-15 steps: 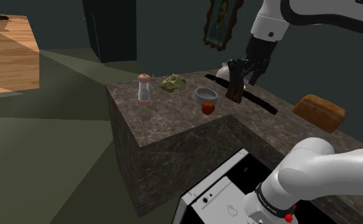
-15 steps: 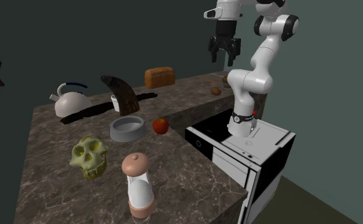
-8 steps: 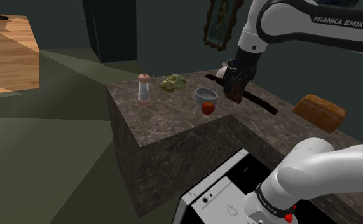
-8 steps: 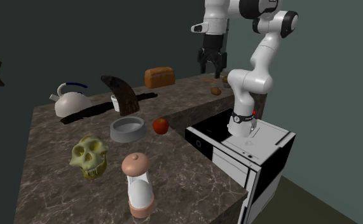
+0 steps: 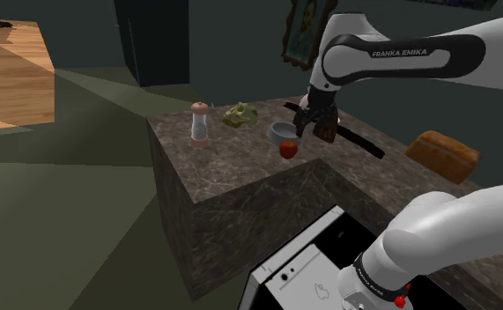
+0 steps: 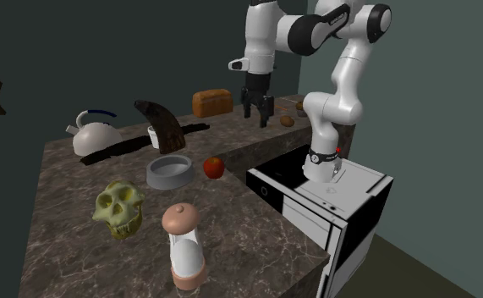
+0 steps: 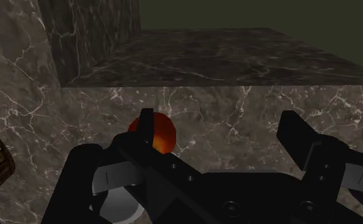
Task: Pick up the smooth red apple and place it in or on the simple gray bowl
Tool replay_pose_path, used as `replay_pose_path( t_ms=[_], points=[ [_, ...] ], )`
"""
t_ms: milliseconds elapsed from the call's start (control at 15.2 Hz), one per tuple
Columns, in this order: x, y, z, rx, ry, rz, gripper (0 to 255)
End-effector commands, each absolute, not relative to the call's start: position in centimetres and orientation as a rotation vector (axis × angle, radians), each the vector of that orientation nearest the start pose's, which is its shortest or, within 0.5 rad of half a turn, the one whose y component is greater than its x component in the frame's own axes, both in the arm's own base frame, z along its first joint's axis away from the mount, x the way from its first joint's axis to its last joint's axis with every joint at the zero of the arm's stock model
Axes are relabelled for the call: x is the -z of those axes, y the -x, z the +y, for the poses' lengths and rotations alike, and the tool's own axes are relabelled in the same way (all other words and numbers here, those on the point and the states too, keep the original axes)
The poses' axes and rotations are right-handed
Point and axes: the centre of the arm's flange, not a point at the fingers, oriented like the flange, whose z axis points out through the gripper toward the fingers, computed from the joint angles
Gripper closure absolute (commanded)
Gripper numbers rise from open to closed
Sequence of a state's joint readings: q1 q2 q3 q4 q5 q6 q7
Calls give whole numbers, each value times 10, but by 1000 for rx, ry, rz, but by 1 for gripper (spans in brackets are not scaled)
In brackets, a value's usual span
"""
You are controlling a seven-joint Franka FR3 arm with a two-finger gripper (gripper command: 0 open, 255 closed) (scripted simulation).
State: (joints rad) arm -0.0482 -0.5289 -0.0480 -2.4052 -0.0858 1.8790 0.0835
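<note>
Red apple (image 6: 213,167) lies on the worktop (image 6: 248,229) beside the bowl (image 6: 167,180), fingers (image 7: 294,140) apart higher up, likely ready to straddle it

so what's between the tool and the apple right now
Nothing: in the second exterior view, only bare counter lies between the open tool and the apple.

A yellowish skull (image 6: 118,208), a shaker (image 6: 183,245), a white kettle (image 6: 92,133) and a dark horn (image 6: 161,124) stand on the marble desk (image 6: 79,254). A bread loaf (image 6: 211,102) lies at its far edge.
</note>
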Motion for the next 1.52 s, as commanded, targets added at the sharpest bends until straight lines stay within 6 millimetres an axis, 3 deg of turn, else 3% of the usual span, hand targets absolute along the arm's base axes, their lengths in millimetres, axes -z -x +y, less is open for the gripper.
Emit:
replay_pose_path(
  t_ms=[0,726,1254,1452],
  points=[
    [-484,-401,-56,3,3197,240,0],
    [-382,-484,-118,-14,3231,272,0],
    [-343,-483,-122,-14,3231,272,0],
    [-343,-483,-122,-14,3231,272,0]
  ],
)
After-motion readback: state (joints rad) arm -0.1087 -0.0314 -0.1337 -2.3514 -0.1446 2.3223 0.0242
